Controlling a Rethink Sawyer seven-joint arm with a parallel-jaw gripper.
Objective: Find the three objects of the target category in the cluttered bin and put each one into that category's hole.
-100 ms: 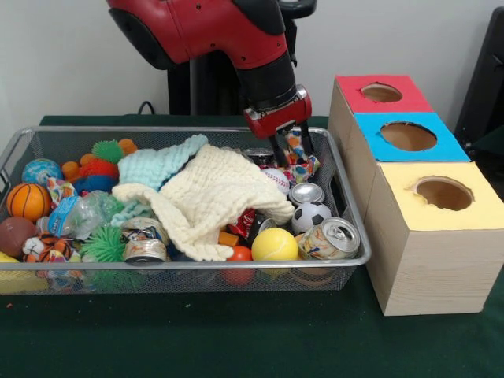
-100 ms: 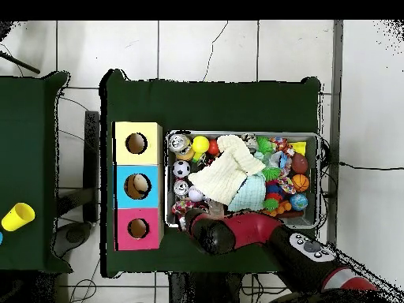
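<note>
The end effector [image 1: 293,150], fingers apart, reaches into the wire bin's [image 1: 350,236] far corner among colourful toys; the blue hole [image 2: 138,186] seems to hold something, so sorting looks underway

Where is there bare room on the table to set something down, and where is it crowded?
Free: the green cloth in front of the wire bin and the boxes, and in the overhead view the wide strip beyond the bin. Crowded: the bin itself, packed with balls, cans and cloths, with the gripper reaching in beside the red box.
</note>
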